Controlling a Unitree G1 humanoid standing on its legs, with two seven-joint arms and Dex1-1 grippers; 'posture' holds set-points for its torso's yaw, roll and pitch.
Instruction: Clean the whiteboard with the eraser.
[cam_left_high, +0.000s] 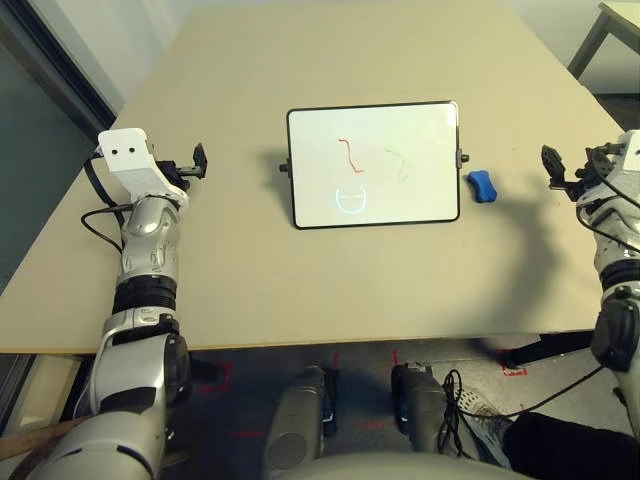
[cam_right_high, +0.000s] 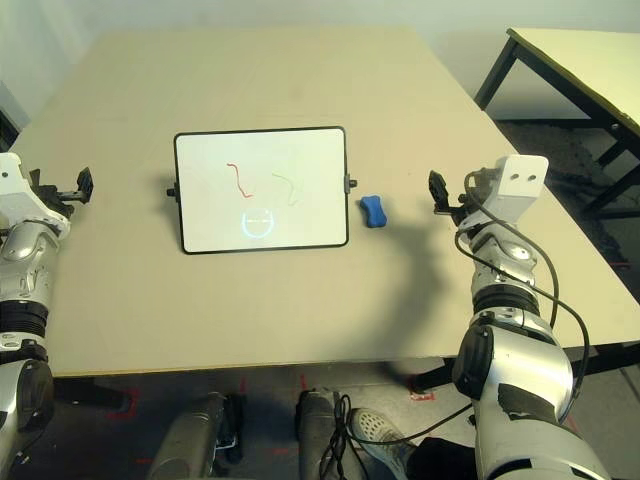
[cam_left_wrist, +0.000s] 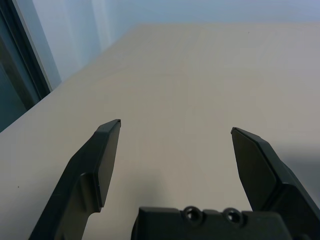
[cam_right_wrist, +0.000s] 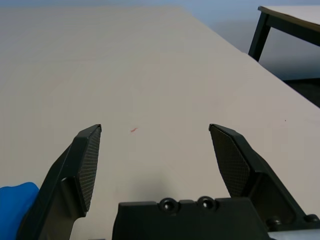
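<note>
Right pincer (cam_right_wrist: 155, 150) spread wide, nothing held; eraser (cam_right_high: 372, 210) lies on the tabletop (cam_right_high: 300, 80) toward the robot's left of it, near, long axis pointing away from the robot. Left pincer (cam_left_wrist: 175, 155) equally wide and bare, well apart beyond the whiteboard (cam_right_high: 262, 189). Eraser just beside the board's right edge. Right arm nearer. Board carries red and green scribbles, blue circle; no readable writing or brand.

Blue eraser (cam_right_wrist: 15, 205) half hidden behind a right gripper finger (cam_right_wrist: 82, 165); second table (cam_right_high: 590, 60) at far right cut off by the edge
</note>
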